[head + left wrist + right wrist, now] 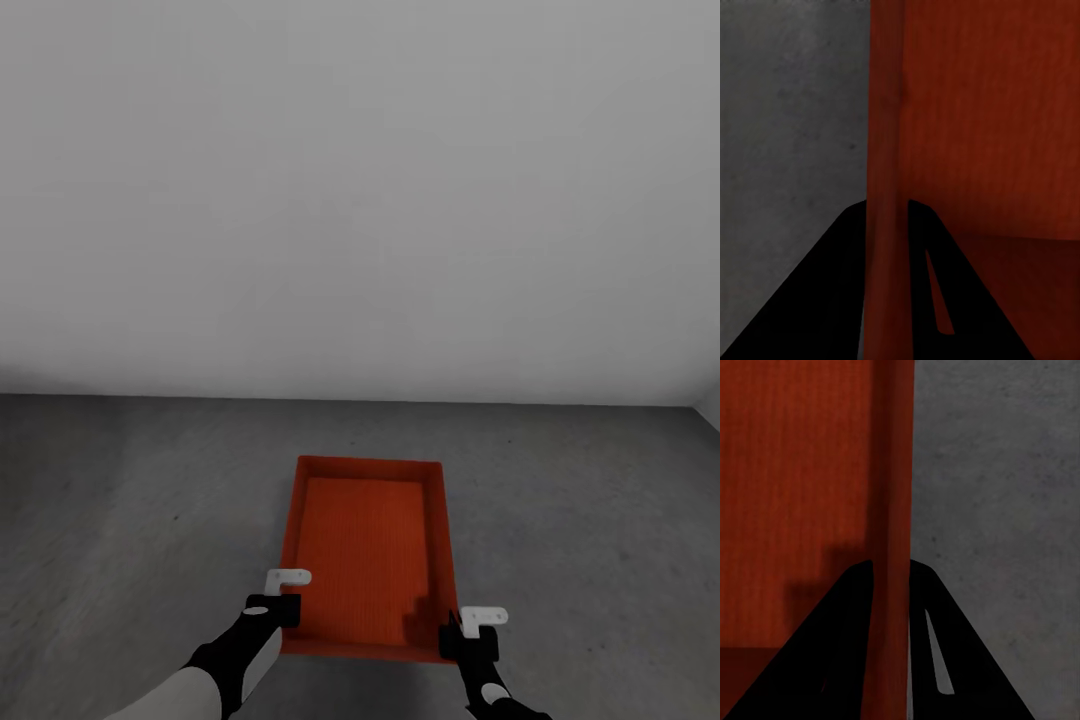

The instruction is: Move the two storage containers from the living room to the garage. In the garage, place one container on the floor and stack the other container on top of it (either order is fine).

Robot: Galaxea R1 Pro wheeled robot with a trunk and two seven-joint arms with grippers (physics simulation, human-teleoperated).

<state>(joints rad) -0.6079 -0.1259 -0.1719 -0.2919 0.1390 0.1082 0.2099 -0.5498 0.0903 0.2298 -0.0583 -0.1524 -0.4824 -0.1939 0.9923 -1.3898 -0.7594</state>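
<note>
Setting: garage, dark grey concrete floor (130, 520) meeting a plain white wall (360, 200).
Container: one orange-red storage container (365, 560), open top up, square to the wall; whether it rests on the floor or hangs just above it cannot be told.
Left gripper (886, 300): clamped on the container's left wall near the near corner, one finger inside, one outside.
Right gripper (889, 660): clamped likewise on the right wall.
Step, as judged: setting down the base bin.
Advice: lower both arms evenly, keep it level, part the jaws only once it sits flat, then lift straight clear of the thin walls.
</note>
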